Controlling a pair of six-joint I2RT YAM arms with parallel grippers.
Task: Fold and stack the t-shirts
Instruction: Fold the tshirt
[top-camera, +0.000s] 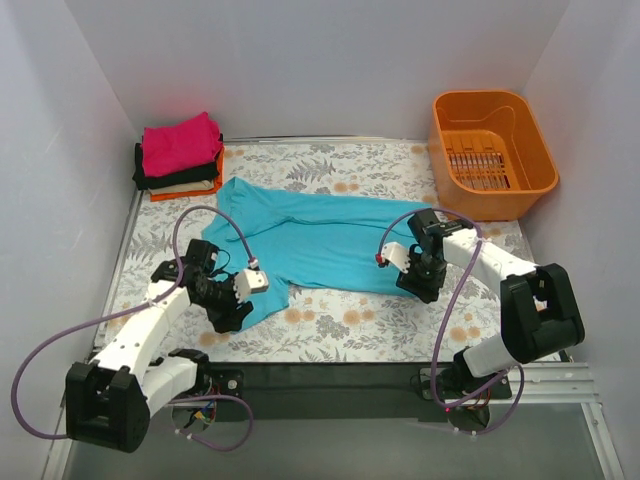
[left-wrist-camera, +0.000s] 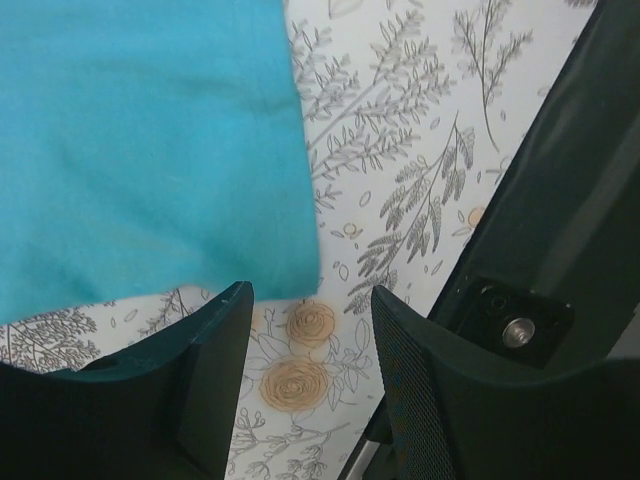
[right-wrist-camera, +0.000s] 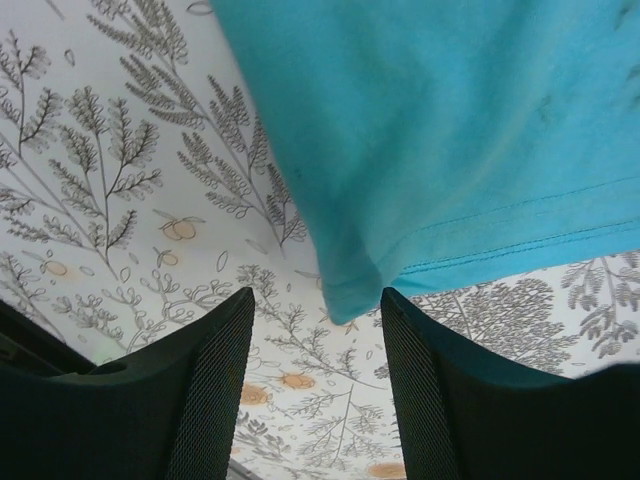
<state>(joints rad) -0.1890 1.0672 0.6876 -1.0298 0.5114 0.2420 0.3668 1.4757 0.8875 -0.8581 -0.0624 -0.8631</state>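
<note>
Only wrist views show left hand, right hand parted, seemingly empty; t-shirt beside.

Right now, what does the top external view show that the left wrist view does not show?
Only the top external view shows the stack of folded t-shirts, the orange basket and the right gripper. Only the left wrist view shows that the left gripper is open, with nothing between its jaws, just off the edge of the teal t-shirt. Both show that t-shirt and the floral table cover.
</note>
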